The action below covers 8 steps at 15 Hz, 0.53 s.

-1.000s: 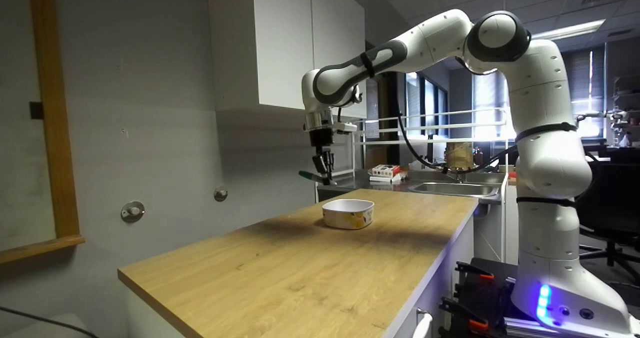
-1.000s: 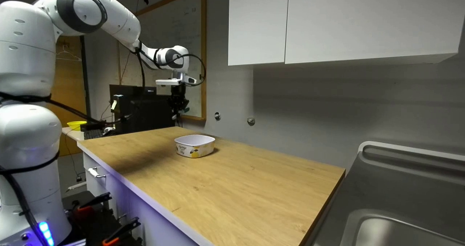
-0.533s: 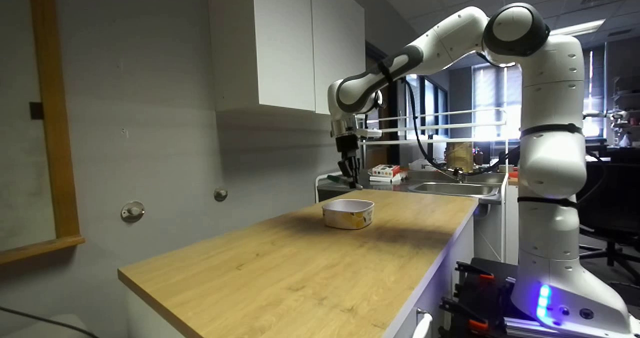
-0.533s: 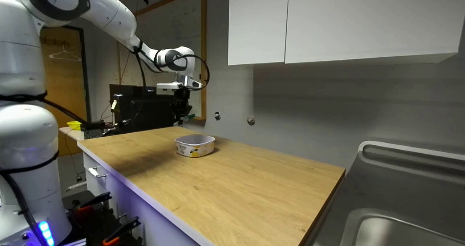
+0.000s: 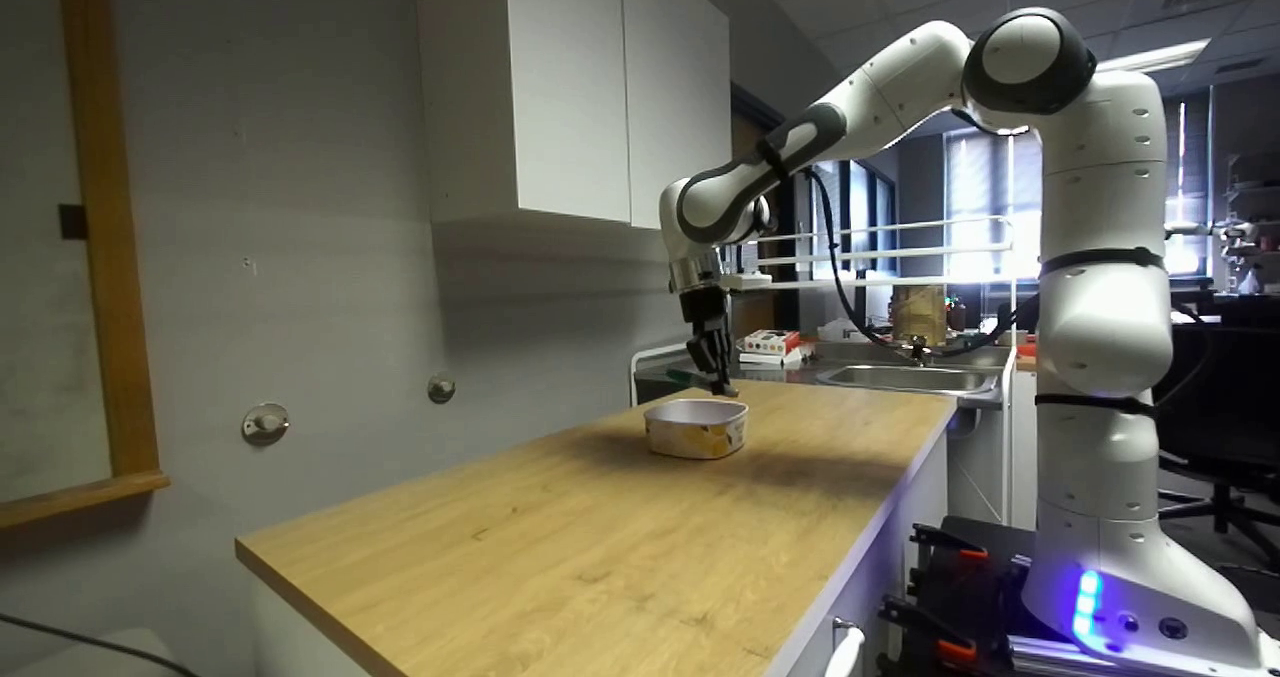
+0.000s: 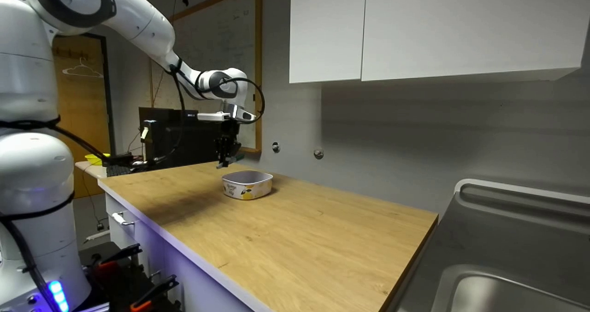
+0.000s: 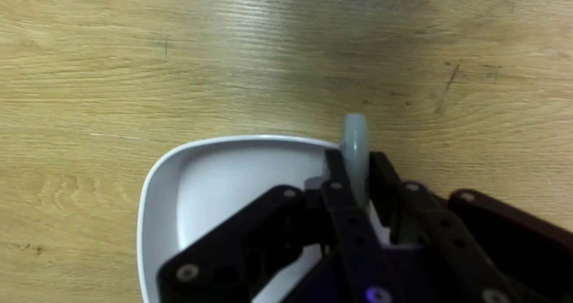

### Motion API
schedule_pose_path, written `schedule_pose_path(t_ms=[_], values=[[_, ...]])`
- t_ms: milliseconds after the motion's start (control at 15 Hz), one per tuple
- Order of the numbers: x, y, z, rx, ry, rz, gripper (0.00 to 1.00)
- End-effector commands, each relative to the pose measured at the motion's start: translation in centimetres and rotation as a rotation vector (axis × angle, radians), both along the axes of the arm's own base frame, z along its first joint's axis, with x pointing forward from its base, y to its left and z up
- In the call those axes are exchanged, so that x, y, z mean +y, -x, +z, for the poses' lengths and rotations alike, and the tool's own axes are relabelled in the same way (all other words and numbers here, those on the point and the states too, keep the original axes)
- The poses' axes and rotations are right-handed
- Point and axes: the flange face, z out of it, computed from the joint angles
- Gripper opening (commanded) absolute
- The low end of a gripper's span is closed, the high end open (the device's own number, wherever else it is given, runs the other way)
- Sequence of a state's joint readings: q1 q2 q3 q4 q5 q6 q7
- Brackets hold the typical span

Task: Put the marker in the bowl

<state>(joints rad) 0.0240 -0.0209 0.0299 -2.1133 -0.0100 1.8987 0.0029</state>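
Wrist view: one thin, grey-green, pen-like marker (image 7: 355,137), gripped along its sides by the black jointed fingers (image 7: 385,177), one end protruding free beyond them and crossing the line of the rim. Companion piece: one shallow, rounded-square bowl (image 7: 161,231), white inside, yellow fruit print outside, upright on the pale wood-grain bench (image 6: 299,238), mouth upward, ready to receive. In both exterior views the marker hangs above bench level, slightly tilted, near the bowl; height presumably kept to clear the wall. It does not lie squarely over the opening. Judged step: delivery, release not yet made. Centring over the bowl seems advisable, lest an end catch the rim.
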Motion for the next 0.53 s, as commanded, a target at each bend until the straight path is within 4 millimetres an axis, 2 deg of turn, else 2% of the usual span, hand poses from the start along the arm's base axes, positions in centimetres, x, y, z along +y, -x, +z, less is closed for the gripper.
schedule_pose_path(t_ms=[0, 467], values=[[0.2, -0.5, -1.7, 0.025, 0.014, -0.018, 0.07], [-1.0, -1.3, -2.7, 0.045, 0.010, -0.031, 0.07]])
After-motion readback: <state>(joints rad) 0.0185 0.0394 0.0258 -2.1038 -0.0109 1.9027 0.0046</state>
